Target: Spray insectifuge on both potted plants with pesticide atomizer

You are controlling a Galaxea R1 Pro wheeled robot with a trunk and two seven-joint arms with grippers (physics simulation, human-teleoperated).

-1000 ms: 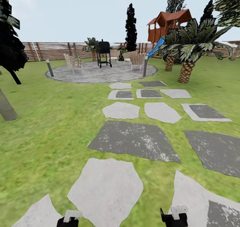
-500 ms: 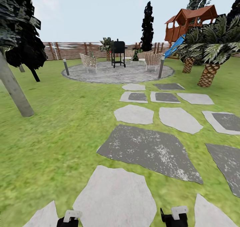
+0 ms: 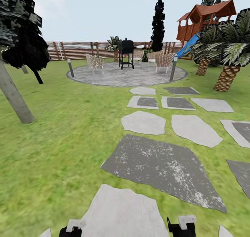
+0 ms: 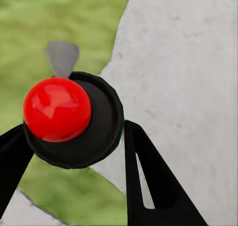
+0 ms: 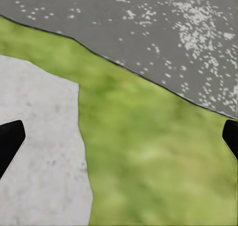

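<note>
The view has swung left and advanced along the stepping stones (image 3: 157, 165). You are in transit toward the patio (image 3: 126, 76). Right gripper (image 5: 119, 141) released, empty; left gripper (image 4: 74, 151) holding the atomizer. Potted plants unlocated; keep searching.

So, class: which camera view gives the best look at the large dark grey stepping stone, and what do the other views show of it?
The head view: it shows the whole dark grey stepping stone lying in the lawn. The right wrist view catches just one speckled edge bordering grass. The left wrist view shows a pale stone instead.
</note>
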